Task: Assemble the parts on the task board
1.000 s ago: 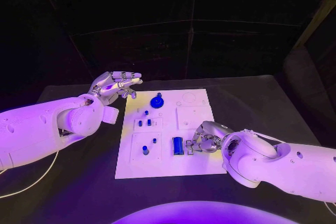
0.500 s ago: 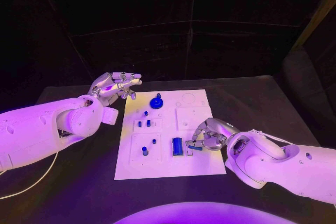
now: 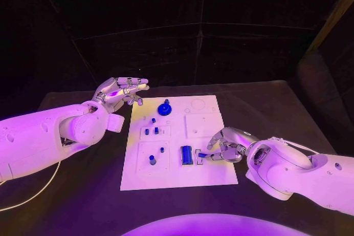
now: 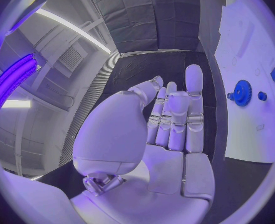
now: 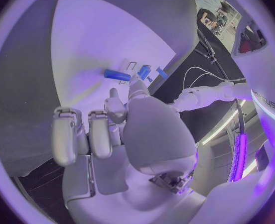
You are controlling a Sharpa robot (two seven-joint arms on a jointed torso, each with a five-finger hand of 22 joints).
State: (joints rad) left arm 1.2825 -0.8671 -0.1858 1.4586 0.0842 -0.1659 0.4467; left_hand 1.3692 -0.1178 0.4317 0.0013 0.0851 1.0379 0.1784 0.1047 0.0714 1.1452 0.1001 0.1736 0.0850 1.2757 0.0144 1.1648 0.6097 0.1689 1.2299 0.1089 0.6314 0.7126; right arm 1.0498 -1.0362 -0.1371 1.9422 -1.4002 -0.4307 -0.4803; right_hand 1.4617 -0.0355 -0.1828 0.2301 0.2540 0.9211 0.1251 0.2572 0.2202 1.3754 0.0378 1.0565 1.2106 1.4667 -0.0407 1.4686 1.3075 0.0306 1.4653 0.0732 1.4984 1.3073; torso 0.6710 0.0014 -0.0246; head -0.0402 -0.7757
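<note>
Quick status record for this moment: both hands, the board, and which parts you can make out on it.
left robot hand: raised beside the board's far left corner, fingers apart, holding nothing
right robot hand: low at the board's right edge, fingers curled; a small blue piece sits at its fingertips, grip unclear
task board: white, flat, mid-table
blue gear: at the board's far end
blue cylinder: lying near the right robot hand
small blue pegs: standing on the board's left half
</note>
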